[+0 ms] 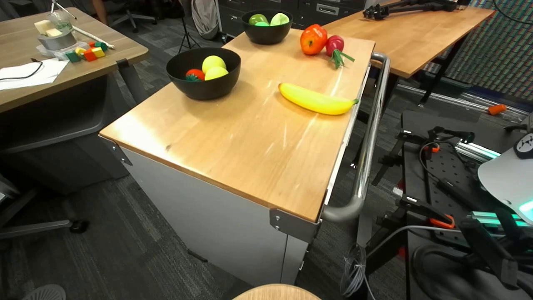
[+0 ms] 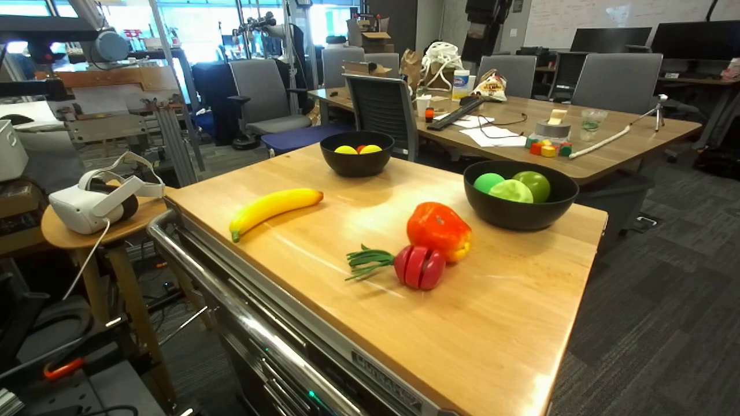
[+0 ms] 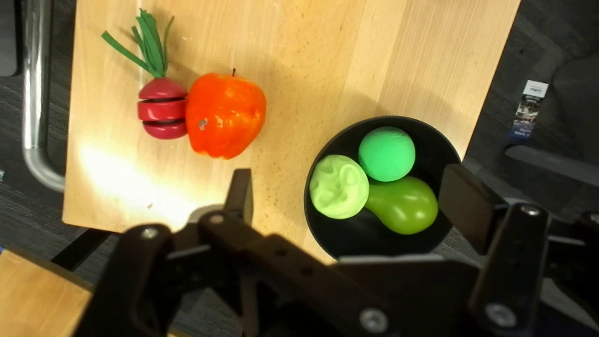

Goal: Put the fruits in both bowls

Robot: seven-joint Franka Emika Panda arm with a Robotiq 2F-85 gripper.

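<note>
My gripper [image 3: 348,187] is open in the wrist view, nothing between its fingers, above the black bowl [image 3: 374,243]. That bowl contains a green ball [image 3: 387,153], a pale green crinkled piece [image 3: 339,187] and a green pear-shaped piece [image 3: 407,208]. Two yellow balls [image 1: 213,63] and a red piece [image 1: 195,74] lie inside the second black bowl [image 1: 206,89]. On the tabletop, an orange-red piece [image 2: 437,228] touches a sliced red piece with green leaves [image 2: 417,267]. A yellow banana [image 2: 274,209] lies apart from them. Only the second exterior view shows the gripper.
A metal rail handle [image 1: 374,133] runs along one side of the wooden cart top [image 1: 233,137]. The green-filled bowl stands close to the cart's edge. A stool with a white headset [image 2: 110,199] and a desk [image 2: 613,162] stand nearby.
</note>
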